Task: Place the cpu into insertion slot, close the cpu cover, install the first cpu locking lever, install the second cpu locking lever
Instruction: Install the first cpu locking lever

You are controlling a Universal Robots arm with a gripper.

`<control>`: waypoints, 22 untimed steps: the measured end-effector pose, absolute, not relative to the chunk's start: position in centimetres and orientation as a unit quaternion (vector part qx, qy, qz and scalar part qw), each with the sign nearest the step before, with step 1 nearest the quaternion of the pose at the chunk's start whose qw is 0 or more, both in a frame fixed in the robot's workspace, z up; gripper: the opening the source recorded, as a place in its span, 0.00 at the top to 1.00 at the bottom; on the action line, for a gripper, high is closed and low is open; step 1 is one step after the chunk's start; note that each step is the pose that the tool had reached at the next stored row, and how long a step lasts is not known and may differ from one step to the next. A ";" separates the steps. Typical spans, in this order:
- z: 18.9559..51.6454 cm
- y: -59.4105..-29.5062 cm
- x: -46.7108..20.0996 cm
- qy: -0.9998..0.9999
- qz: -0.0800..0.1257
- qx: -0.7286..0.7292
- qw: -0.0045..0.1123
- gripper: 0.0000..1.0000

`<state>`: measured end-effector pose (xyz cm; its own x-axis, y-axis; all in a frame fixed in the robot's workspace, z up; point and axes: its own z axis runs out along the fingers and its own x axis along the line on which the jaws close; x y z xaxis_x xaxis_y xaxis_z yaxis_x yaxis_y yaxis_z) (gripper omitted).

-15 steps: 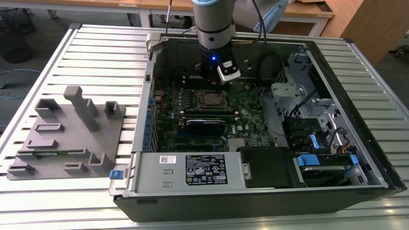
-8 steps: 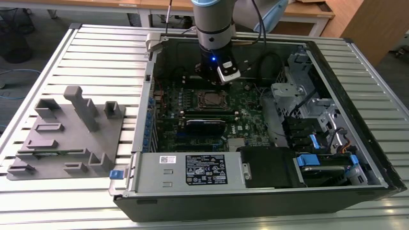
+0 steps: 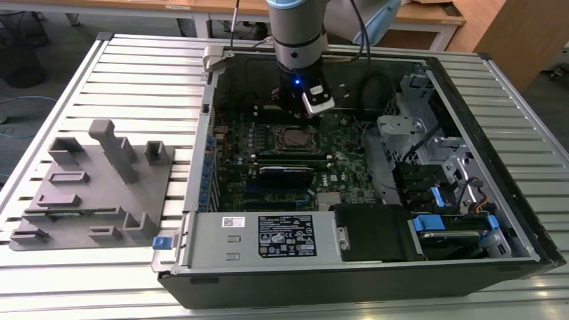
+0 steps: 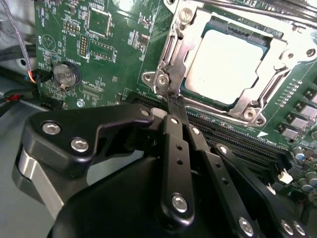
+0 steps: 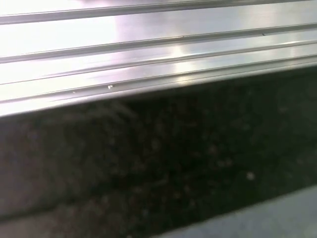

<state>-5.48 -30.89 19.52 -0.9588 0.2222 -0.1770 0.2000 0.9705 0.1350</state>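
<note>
Deep inside the open case point(image 3: 498, 253), toward its far side, the gripper point(image 3: 307, 113) hangs just above the green board point(image 4: 114, 59), at the far edge of the slot point(image 3: 291, 137). Second wrist view: the cpu point(image 4: 225, 64) already sits in the slot, pale top showing through the cutout of the cover point(image 4: 198, 29), which lies down flat around it. The claw is pressed together, its thin tips meeting at the cover's near corner by a screw post point(image 4: 162, 79); whether they pinch a thin lever wire there I cannot tell. Handling, judged: cpu light, rigid, slick on top, fragile underneath, best held by opposite edges only; cover thin stiff sheet, springy at its hinge. Crowding the socket: long black memory slots point(image 4: 237, 139) just beside it, a coin cell point(image 4: 66, 74) and small components farther off on the board. In the exterior view, cables point(image 3: 378, 87) hang to the right of the arm, and a grey fixture tray point(image 3: 89, 193) rests on the slatted table point(image 3: 53, 87), left of the case.
</note>
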 end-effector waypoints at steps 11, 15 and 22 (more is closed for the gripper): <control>20.2 -30.9 -5.5 0.988 0.058 0.107 0.094 0.89; 20.2 -30.9 -5.5 0.988 0.058 0.107 0.094 0.89; 20.2 -30.9 -5.5 0.990 0.056 0.108 0.075 0.89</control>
